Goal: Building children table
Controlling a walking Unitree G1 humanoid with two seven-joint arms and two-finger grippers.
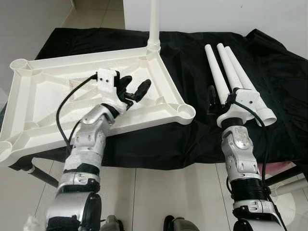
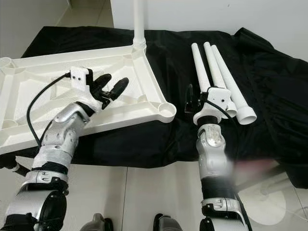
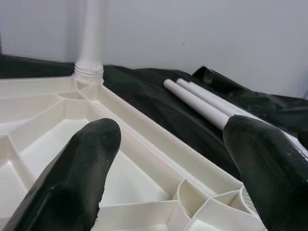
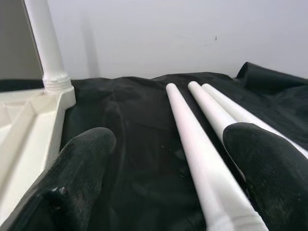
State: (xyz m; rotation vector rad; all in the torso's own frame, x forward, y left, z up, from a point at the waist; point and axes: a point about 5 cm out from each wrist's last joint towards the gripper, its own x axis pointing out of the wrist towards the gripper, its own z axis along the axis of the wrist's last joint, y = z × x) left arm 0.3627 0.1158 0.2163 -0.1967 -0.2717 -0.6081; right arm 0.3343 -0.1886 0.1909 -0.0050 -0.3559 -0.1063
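Upside down on the black cloth (image 1: 192, 139), the white tabletop (image 1: 43, 103) has one leg (image 1: 154, 24) already standing in its far corner socket, and three loose legs (image 1: 230, 72) lie side by side to its right. Over the tabletop's ribbed underside the left gripper (image 1: 134, 90) hovers with fingers spread wide. At the near ends of the legs, the right gripper (image 4: 166, 168) is wide too, holding nothing. A good pick would close around the nearest leg close to its thick end, then carry it upright to the empty near corner socket (image 1: 185, 110).

Black cloth (image 1: 192, 53): tabletop (image 1: 57, 96), 3 legs (image 1: 231, 72).
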